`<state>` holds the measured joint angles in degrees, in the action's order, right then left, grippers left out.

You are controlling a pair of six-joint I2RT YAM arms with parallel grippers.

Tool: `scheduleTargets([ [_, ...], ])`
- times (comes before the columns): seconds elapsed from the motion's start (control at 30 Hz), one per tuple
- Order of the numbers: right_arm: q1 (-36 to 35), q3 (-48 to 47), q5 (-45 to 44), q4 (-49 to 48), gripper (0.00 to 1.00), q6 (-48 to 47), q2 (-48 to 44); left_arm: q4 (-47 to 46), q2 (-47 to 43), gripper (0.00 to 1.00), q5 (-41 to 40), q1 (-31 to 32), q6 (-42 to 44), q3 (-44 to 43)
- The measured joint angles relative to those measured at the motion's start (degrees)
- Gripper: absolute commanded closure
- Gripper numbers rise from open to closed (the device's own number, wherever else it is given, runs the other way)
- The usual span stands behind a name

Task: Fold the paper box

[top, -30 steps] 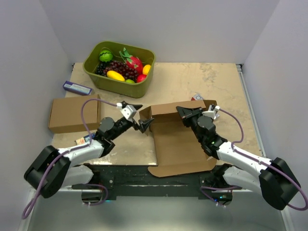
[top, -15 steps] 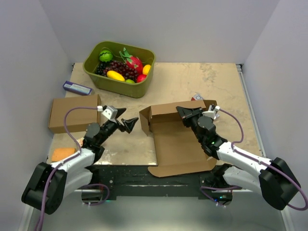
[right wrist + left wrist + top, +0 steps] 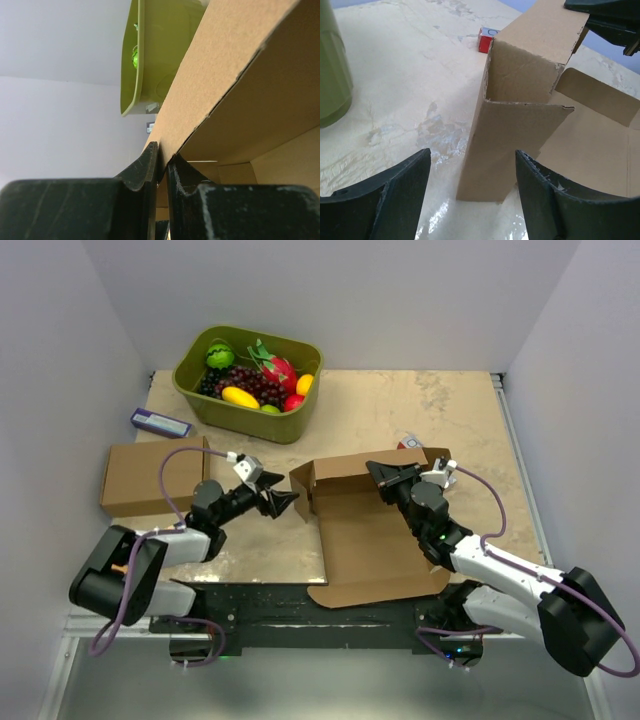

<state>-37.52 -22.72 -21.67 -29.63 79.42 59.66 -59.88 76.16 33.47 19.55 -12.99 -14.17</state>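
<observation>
Two tools, one box: right clenched, left released.
My right tool point(image 3: 376, 472) pinches the paper box's point(image 3: 370, 530) raised back wall. My left tool point(image 3: 284, 502), jaws spread, is the nearer to the upright side flap just to its right. The box lies by the worktop's point(image 3: 450, 410) near edge, long axis near-to-far. Half a second ago my left tool sat farther back.
</observation>
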Motion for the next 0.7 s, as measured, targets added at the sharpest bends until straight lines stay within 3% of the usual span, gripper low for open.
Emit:
scheduleTargets([
  [0.43, 0.0, 0.0, 0.1, -0.9, 0.87, -0.6, 0.9, -4.0, 8.3, 0.47, 3.1, 5.0, 0.3, -4.7],
  [0.7, 0.6, 0.0, -0.4, -1.7, 0.87, -0.6, 1.8, -3.3, 9.1, 0.58, -4.2, 9.7, 1.9, -6.1],
])
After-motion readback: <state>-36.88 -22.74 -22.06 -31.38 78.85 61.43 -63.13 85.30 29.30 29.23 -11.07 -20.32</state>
